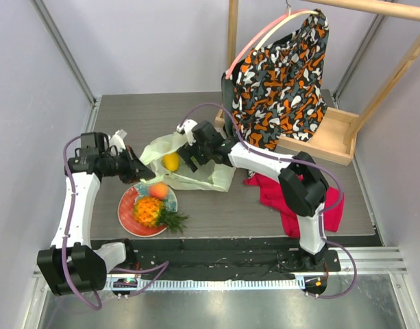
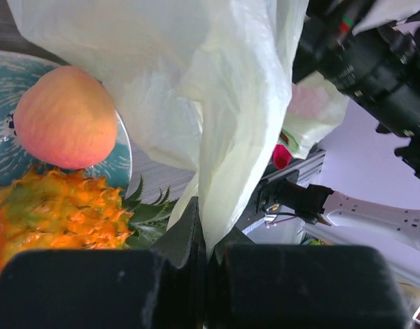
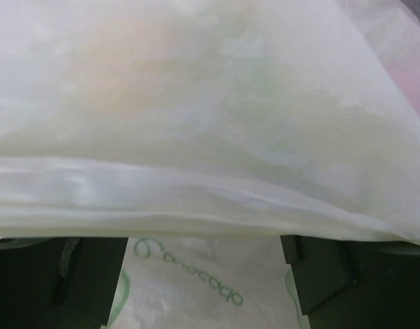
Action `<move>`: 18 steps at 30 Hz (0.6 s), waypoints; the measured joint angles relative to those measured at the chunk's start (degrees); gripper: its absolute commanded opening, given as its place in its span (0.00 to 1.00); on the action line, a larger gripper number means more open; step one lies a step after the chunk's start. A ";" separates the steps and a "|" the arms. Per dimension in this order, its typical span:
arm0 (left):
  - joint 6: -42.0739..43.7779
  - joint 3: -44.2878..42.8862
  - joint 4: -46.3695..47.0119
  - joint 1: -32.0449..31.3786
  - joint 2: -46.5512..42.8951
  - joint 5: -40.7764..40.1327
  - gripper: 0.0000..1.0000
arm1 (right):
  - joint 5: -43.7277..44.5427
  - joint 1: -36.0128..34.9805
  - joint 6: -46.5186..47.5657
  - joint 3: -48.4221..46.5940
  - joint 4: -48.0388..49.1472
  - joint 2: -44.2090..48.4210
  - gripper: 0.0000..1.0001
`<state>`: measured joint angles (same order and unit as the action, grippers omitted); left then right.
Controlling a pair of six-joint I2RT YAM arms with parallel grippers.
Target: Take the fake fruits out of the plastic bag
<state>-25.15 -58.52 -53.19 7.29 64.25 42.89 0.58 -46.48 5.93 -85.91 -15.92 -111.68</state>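
1. Left pincer [image 2: 204, 250]: it lies nearest the lens in the left wrist view. Its two dark fingers [image 2: 93, 288] are pressed together on a fold of the bag [image 2: 196, 103]. The pale film rises from between the tips.
2. Pineapple [image 2: 59, 212]: it lies just ahead of the left pincer, to the left of the pinched fold. Its green leaves point toward that fold.
3. Peach [image 2: 66, 116]: it sits farther ahead of the left pincer than the pineapple, just beside the hanging film. Both fruits rest on the plate [image 2: 4, 164].
4. Right pincer [image 3: 192, 274]: its fingers [image 3: 59, 288] stand wide apart and grip nothing. Bag film stretches across just ahead of the tips, and green print shows in the gap between them.
5. Yellow fruit [image 1: 170, 162]: in the top view it lies just beside the right pincer's tip, at the bag's mouth and between the two pincers. It rests inside the open bag.
6. Surface [image 1: 127, 116]: it carries the crumpled bag, whose body spreads beneath the right pincer and its wrist.
7. Red cloth [image 1: 285, 199]: it lies on the surface well behind the right pincer, beside that arm's elbow.
8. Patterned garment [image 1: 281, 75]: it hangs beyond the right pincer, close beside the bag.
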 measured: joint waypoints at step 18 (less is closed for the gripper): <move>-0.22 -0.50 0.74 -0.02 1.40 1.97 0.00 | 6.19 2.10 -6.54 -13.97 -0.46 -15.89 0.62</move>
<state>-25.36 -59.02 -52.45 7.27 65.65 44.86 6.76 -44.38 -0.60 -99.88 -16.38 -127.57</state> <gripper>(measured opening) 0.024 0.813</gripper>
